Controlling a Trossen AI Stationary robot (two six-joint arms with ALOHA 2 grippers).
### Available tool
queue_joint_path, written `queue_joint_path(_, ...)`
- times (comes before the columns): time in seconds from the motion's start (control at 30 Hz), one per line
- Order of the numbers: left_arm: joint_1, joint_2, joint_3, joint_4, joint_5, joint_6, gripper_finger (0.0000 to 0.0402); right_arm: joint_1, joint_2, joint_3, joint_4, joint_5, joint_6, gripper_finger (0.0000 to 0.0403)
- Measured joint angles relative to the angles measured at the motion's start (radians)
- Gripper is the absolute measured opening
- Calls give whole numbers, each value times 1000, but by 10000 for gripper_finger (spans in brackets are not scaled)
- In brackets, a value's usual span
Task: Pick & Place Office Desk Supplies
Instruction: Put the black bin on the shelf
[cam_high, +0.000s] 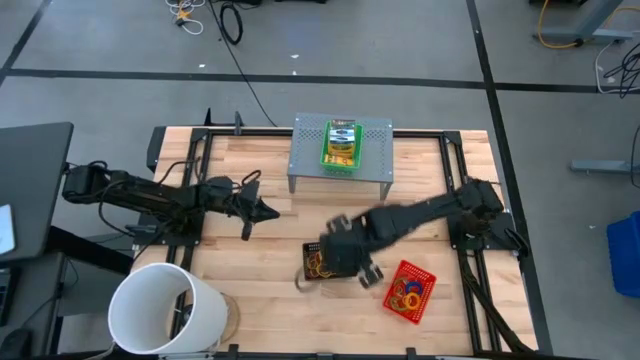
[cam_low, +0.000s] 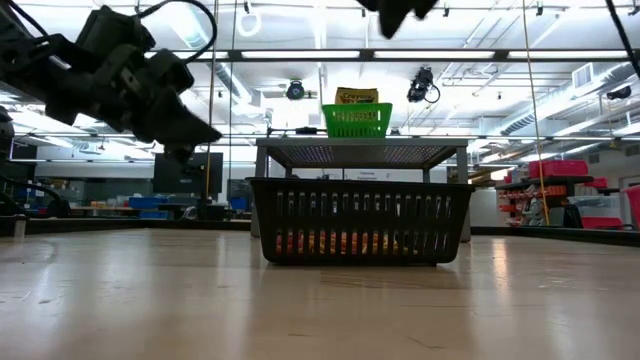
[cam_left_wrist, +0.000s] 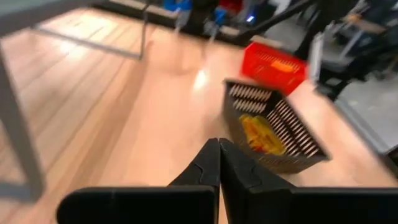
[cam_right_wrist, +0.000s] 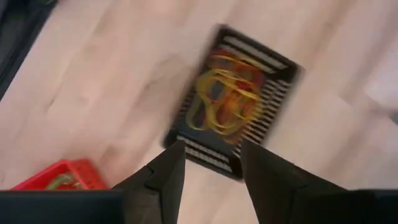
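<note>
**Right arm hung over the black tray, fingers apart**

The right gripper (cam_high: 350, 262) was low in the middle of the high view, right above the black mesh tray (cam_high: 322, 263). Its 2 fingers (cam_right_wrist: 165, 171) were spread apart and held nothing. The tray sat on the wooden counter (cam_high: 250, 280), and a heap of thin rubber bands (cam_right_wrist: 225, 99) in yellow and orange lay inside it.

The red mesh tray (cam_high: 409, 291) sat just to the right of the black one, lower right of the middle in the high view. Coloured rings (cam_high: 407, 294) lay in it.

The green mesh tray (cam_high: 341, 146) stood on top of the grey metal stand (cam_high: 310, 150), at the upper middle of the high view. Yellow-green crayon boxes (cam_high: 342, 140) were packed in it. In the low view, 1 box stuck up above the green rim.

The left gripper (cam_high: 262, 211) was at the middle left of the high view, away from all 3 trays. Its fingers (cam_left_wrist: 211, 168) were pressed together on nothing.

A big white bucket (cam_high: 165, 308) lay at the lower left of the high view.
</note>
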Motion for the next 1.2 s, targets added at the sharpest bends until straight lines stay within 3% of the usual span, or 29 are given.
queue_joint_path(0.17,1,0,0,-41,-28,22,1,110,-1,-168,96,38,-65,151)
queue_joint_path(0.37,1,0,0,-42,-39,45,1,163,2,-417,193,266,-235,154)
queue_joint_path(0.5,1,0,0,-43,-55,45,1,160,2,-517,277,349,-335,160)
queue_joint_path(0.93,1,0,0,-44,-54,45,1,156,1,-545,332,466,-599,160)
queue_joint_path(1.2,1,0,0,-44,-54,51,1,149,0,-546,421,438,-735,160)
